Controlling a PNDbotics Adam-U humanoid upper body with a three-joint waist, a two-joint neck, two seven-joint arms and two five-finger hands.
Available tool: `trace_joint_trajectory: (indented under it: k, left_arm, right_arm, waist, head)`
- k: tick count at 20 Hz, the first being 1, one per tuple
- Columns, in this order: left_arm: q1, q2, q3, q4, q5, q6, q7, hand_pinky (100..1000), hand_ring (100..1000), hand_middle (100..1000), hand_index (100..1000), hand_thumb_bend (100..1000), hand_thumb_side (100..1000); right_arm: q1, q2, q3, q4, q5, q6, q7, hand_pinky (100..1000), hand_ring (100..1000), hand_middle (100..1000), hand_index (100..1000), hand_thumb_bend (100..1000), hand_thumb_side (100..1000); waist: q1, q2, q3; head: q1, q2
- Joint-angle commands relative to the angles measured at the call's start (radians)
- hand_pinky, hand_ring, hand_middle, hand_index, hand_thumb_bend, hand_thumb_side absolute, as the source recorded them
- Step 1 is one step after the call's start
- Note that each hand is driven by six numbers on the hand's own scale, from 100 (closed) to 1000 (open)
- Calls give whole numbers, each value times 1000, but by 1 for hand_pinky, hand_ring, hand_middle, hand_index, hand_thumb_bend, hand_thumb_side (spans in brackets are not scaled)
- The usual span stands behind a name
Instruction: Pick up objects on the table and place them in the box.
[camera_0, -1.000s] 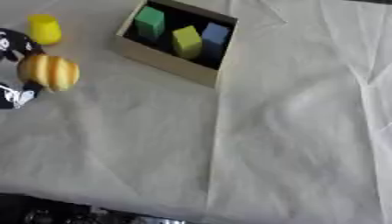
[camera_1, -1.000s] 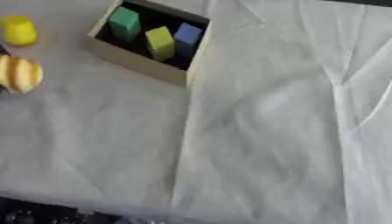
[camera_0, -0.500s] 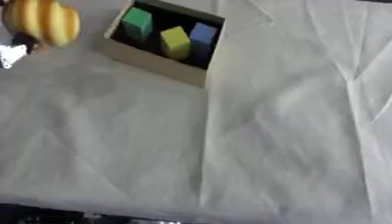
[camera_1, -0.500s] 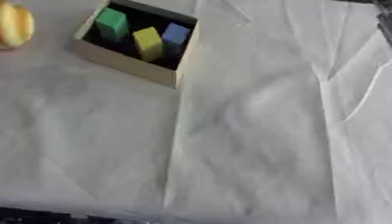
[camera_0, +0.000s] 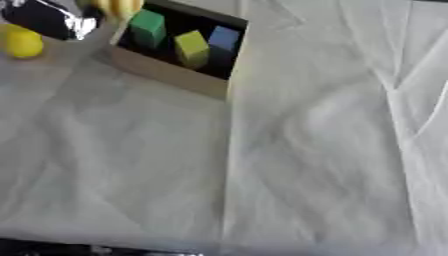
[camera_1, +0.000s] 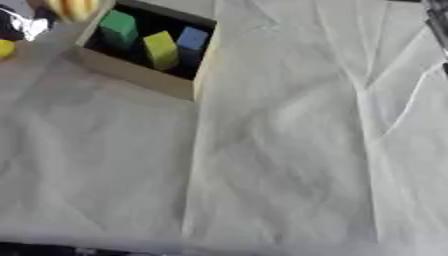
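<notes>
A shallow wooden box (camera_0: 166, 76) with a dark inside lies at the upper left on the white cloth. In it stand a green block (camera_0: 147, 27), a yellow-green block (camera_0: 191, 47) and a blue block (camera_0: 224, 38). My left hand (camera_0: 42, 20), black and blurred, comes in from the top left corner. It holds a round yellow-and-orange striped object (camera_0: 118, 6) at the box's far left corner, cut off by the top edge. A small yellow object (camera_0: 19, 43) lies on the cloth left of the box. My right hand shows only in the right eye view, at the top right edge.
The creased white cloth (camera_0: 306, 150) covers the table, with a long fold down the middle. My right hand, dark and blurred, sits at the top right edge. The table's dark front edge (camera_0: 105, 248) runs along the bottom.
My left hand has carried the striped object up and to the right, from beside the yellow object to the box's far left corner. The whole picture has also shifted.
</notes>
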Motion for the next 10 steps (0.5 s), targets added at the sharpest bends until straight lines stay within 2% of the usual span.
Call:
trace_joint_trajectory:
  k: [1,8,10]
  left_arm:
    - [-43,-49,25,72,-36,-22,42,765,816,756,779,120,100]
    - [-85,-140,51,234,-131,-75,107,770,821,762,788,171,100]
    - [-94,-158,59,276,-175,-89,121,786,837,788,840,248,100]
  right_arm:
    - [-23,-11,-5,-16,-6,0,4,797,770,732,826,100,717]
    - [-61,5,-1,-16,-13,-5,10,797,770,732,826,100,716]
    - [-67,9,1,-16,-14,-5,12,797,770,731,826,100,720]
  waist:
    - [4,-17,-7]
    - [2,3,-35]
    - [2,7,-42]
  head:
    - [-2,1]
    - [15,-26]
    - [20,-31]
